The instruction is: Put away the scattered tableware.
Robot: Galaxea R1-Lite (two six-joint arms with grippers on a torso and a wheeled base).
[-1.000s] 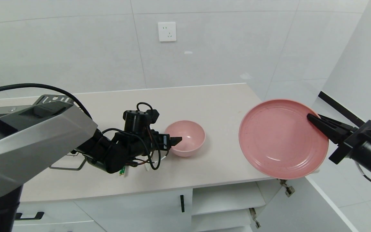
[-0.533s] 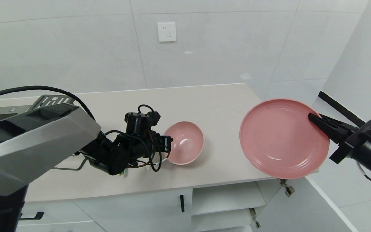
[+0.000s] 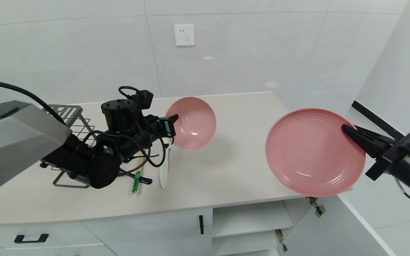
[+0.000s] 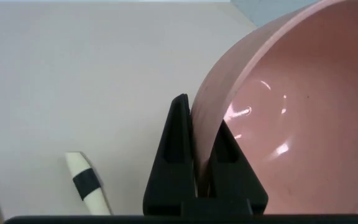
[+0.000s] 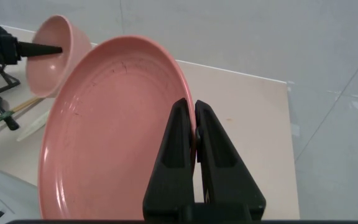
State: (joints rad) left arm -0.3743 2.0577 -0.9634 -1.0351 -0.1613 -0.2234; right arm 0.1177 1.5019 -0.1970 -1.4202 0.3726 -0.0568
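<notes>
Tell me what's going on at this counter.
The robot is tidying tableware with both arms. The left gripper is shut on the rim of a pink bowl, holding it tilted in the air above the counter. The right gripper grips a pink plate by its rim, near the counter's right end. A white knife and chopsticks lie on the counter beside a wire rack.

So my left gripper (image 3: 174, 120) is pinched tight on the rim of a pink round plastic bowl (image 3: 194, 122), arm up high and stretched forward. My right gripper (image 3: 345, 128) is clamped on the edge of a pink round plate (image 3: 308, 153), arm coming in from the right.
</notes>
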